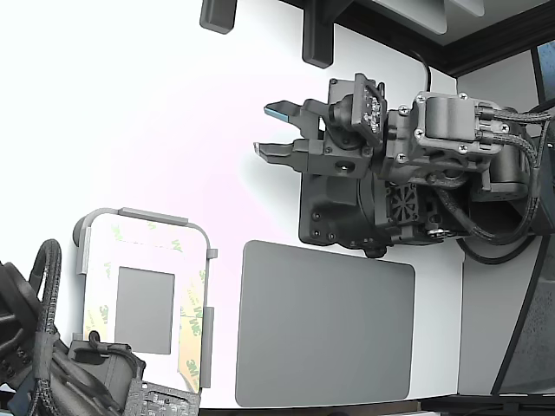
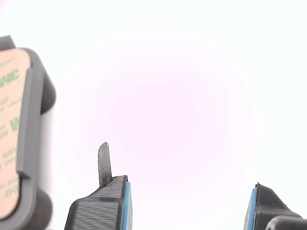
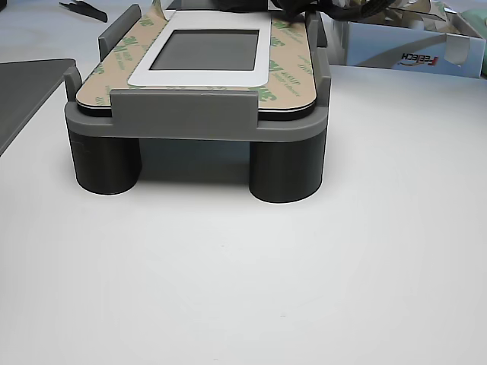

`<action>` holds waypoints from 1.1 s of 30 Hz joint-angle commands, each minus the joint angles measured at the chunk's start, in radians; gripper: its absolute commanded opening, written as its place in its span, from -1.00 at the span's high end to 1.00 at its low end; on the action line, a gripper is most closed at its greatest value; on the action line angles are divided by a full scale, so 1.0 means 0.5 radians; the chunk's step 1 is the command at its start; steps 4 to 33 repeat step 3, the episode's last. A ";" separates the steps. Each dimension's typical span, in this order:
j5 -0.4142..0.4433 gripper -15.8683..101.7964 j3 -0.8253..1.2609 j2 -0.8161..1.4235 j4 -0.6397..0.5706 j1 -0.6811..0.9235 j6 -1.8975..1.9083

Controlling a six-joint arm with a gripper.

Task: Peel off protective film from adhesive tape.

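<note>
A white plate with a small dark grey square sits in a grey holder at the exterior view's lower left. The cream protective film with green 3M logos lies in strips around the square and covers the adhesive tape, so no bare tape shows. The film also shows in the other view and at the edge of the wrist view. My gripper is open and empty, over the white table, well apart from the holder. Its fingertips show wide apart in the wrist view.
A large dark grey rounded mat lies between the holder and my arm's base. A second arm sits by the holder at the exterior view's lower left. A box stands behind the holder in the other view.
</note>
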 commanded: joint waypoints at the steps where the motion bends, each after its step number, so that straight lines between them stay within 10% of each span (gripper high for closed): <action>1: 0.003 -0.97 -0.046 0.040 -0.015 -0.034 0.006; 33: 0.003 -0.97 -0.046 0.040 -0.015 -0.034 0.006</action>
